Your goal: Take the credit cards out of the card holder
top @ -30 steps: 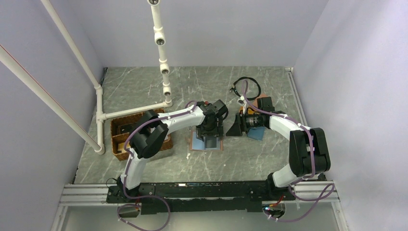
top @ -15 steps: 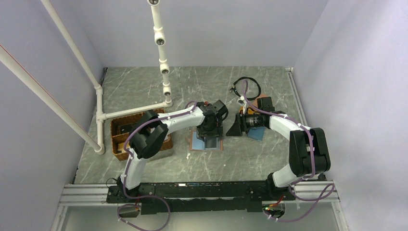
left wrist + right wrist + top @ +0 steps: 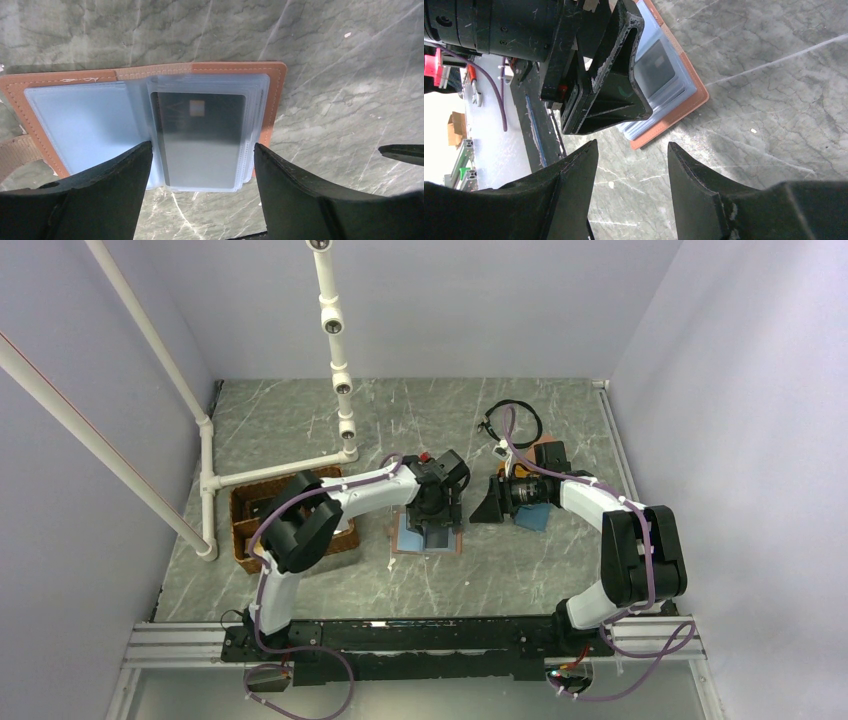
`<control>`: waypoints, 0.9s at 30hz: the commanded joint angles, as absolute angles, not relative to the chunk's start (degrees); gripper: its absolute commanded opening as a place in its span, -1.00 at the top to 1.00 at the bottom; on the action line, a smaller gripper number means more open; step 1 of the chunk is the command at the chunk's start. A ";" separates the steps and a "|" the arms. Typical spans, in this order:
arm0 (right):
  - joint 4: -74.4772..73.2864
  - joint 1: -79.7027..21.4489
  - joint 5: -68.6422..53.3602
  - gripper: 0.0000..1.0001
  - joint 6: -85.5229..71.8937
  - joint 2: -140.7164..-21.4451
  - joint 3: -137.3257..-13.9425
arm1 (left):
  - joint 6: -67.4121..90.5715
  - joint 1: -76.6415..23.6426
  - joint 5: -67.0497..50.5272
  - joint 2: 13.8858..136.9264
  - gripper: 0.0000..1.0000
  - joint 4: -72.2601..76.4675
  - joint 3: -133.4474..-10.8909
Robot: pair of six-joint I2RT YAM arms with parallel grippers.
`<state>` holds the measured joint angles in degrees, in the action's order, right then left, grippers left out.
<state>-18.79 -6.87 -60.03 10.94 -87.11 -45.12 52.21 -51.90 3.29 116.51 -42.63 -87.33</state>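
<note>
The card holder lies open and flat on the marble table, salmon-pink leather round light-blue pockets. A grey credit card sits inside the top clear sleeve of the right-hand stack. My left gripper hovers open just above that stack, one finger on each side of the card, holding nothing. In the top view it covers the holder's middle. My right gripper is open and empty over bare table just right of the holder; from above it points left.
A wicker basket stands left of the holder, against a white pipe frame. A black cable loop lies at the back right. A blue flat item lies under the right forearm. The left gripper's finger shows at the upper left of the right wrist view.
The left arm has shifted slightly to the left over the card holder, and its jaws have narrowed a little. The right arm has not moved.
</note>
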 commanded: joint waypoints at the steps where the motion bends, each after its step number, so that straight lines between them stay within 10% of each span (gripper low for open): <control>1: -17.42 -6.68 -60.46 -0.11 11.85 -85.41 -45.18 | 52.56 -52.15 1.71 112.57 -0.58 -39.72 -86.04; 27: -17.38 -6.68 -60.74 -0.11 12.04 -85.15 -45.01 | 50.37 -51.79 2.08 112.61 -0.78 -42.08 -86.95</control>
<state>-18.79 -6.87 -60.05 10.98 -87.09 -45.12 51.57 -51.90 1.37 113.38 -40.45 -84.58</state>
